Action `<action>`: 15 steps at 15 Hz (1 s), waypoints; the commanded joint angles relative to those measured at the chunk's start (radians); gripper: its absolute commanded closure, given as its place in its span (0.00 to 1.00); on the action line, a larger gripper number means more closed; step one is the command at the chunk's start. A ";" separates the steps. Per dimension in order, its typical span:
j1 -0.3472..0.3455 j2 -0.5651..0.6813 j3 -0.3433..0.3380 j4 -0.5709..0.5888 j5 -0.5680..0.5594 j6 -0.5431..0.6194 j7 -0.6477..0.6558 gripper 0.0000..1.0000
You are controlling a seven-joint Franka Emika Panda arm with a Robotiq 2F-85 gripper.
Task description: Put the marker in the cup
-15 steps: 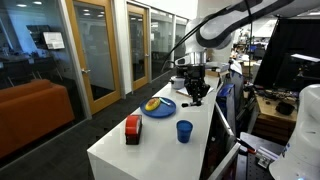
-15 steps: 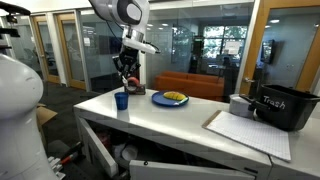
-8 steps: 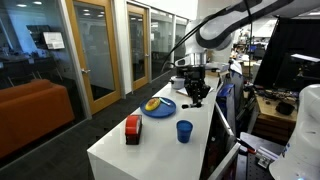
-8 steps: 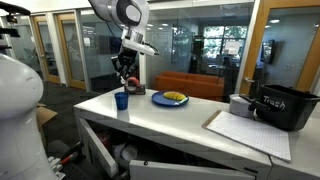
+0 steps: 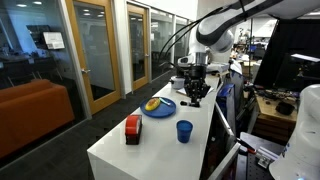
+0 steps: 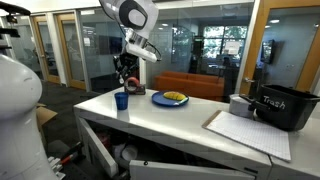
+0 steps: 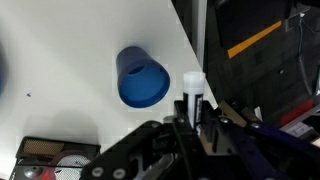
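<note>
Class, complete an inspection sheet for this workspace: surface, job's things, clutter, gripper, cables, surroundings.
Surface: white table.
Job's things: small blue cup standing on the table; dark marker with a white tip in the gripper, beside the cup in the wrist view.
Clutter: red box; blue plate holding something yellow; black trash bin; paper sheet.
Gripper: shut on the marker.
Cables: black cable looping above the table.
Surroundings: glass doors, orange sofa.
</note>
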 commanded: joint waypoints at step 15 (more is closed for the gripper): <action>-0.040 -0.040 0.002 -0.240 0.408 0.306 -0.290 0.95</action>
